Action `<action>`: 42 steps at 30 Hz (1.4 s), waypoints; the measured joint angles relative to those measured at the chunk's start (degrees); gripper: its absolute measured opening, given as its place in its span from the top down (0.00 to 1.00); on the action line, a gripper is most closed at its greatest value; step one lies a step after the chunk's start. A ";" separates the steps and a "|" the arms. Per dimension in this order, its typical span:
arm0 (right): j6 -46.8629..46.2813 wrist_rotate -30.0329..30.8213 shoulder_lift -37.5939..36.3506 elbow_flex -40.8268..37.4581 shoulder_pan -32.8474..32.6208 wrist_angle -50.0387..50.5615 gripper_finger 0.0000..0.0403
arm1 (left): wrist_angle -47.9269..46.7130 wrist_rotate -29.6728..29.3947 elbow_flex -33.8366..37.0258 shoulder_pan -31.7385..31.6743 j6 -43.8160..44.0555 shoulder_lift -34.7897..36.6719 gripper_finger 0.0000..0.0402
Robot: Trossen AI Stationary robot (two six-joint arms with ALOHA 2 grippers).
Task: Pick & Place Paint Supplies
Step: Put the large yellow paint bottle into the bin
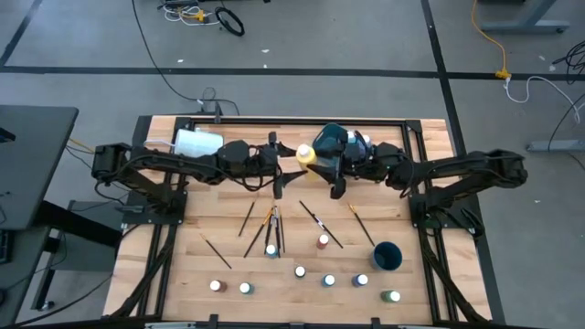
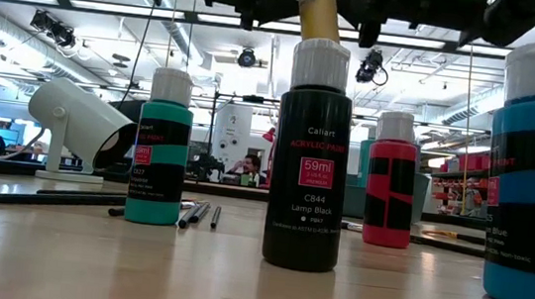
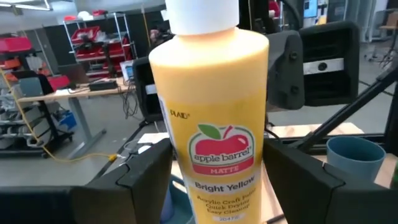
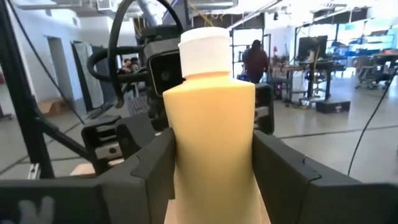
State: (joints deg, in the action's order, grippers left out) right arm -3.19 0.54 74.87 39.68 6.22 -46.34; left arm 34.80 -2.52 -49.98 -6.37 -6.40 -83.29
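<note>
1. The tall yellow plastic paint bottle [image 1: 305,155] stands upright, white cap on top, held aloft over the far middle of the wooden counter [image 1: 183,256].
2. It reads "apple barrel MATTE Bright Yellow".
3. The right pincer [image 4: 214,177] clamps its sides; the left pincer [image 3: 211,180] brackets it, jaws wide.
4. Small bottles and brushes crowd the near half.

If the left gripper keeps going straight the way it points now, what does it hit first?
The tall yellow paint bottle with a white cap already stands between the left gripper fingers. Straight beyond it, the right gripper faces it closely, though depth is unclear.
</note>
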 joint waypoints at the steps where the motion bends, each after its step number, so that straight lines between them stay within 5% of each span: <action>1: 0.06 0.27 0.54 0.00 0.00 -0.79 0.52 | -0.13 -0.04 0.00 -0.02 0.23 0.00 0.36; 8: 0.93 0.08 2.88 0.00 0.11 -4.01 0.52 | -0.38 1.59 0.04 -0.13 0.32 -0.09 0.37; 19: 2.41 1.40 3.17 0.02 0.11 -3.84 0.51 | -0.97 1.79 0.07 -0.13 -0.49 -0.11 0.52; 33: 5.22 3.18 -2.88 0.14 -0.07 0.64 0.35 | -6.13 2.02 0.13 -0.02 -1.38 -0.31 0.52; 35: 4.07 3.14 -4.10 1.29 -0.07 4.64 0.35 | -6.97 1.68 0.15 -0.08 -1.52 -0.33 0.52; 42: 1.79 5.00 -3.60 18.91 0.49 43.34 0.36 | -8.23 0.75 0.13 -0.11 -1.52 -0.31 0.51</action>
State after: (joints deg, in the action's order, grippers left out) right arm -1.40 5.54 71.27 58.59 6.70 -3.01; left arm 26.57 -1.77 -49.84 -6.48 -7.92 -83.59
